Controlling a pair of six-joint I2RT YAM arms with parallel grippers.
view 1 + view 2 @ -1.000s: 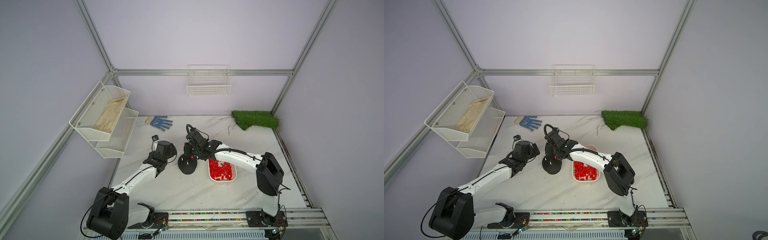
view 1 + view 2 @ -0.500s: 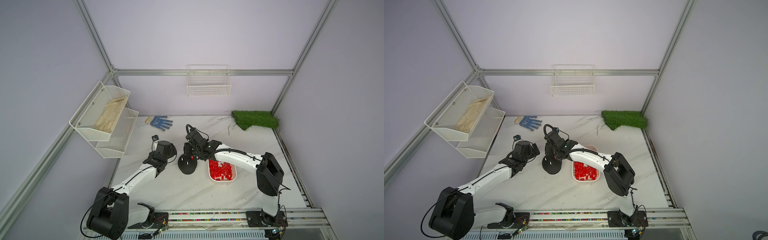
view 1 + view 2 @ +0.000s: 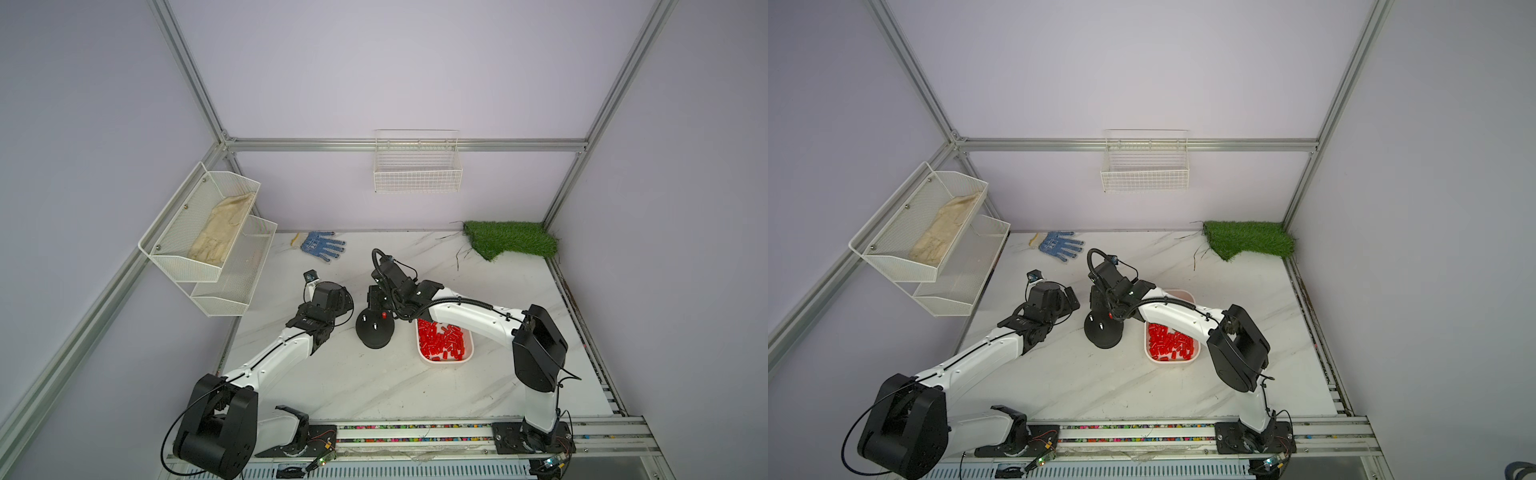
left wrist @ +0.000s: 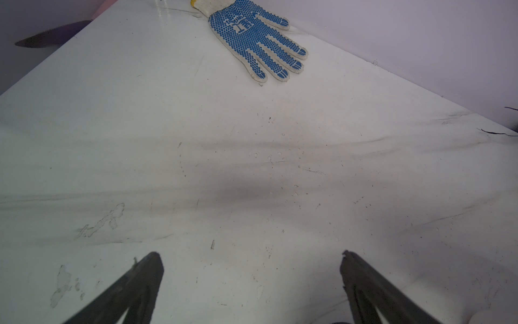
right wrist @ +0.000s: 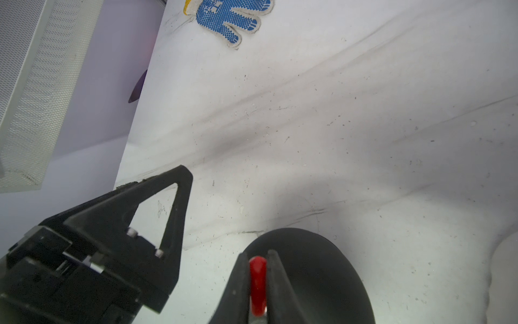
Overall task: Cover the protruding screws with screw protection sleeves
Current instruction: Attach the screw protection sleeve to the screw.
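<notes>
A round black domed base [image 3: 374,332] stands mid-table, with two bare protruding screws [image 3: 364,318] showing as small white studs in both top views. My right gripper [image 5: 258,261] is shut on one red screw protection sleeve [image 5: 258,280], held upright over the base [image 5: 322,275]. That sleeve [image 3: 385,315] shows at the dome's right side. Many more red sleeves [image 3: 442,340] fill a white tray [image 3: 468,353] right of the base. My left gripper [image 4: 252,261] is open and empty, low over bare table just left of the base, and its finger [image 5: 173,207] shows in the right wrist view.
A blue-dotted work glove [image 3: 322,245] lies at the back of the table. A green grass mat [image 3: 511,241] fills the back right corner. White mesh shelves [image 3: 208,237] hang on the left wall and a wire basket [image 3: 417,166] on the back wall.
</notes>
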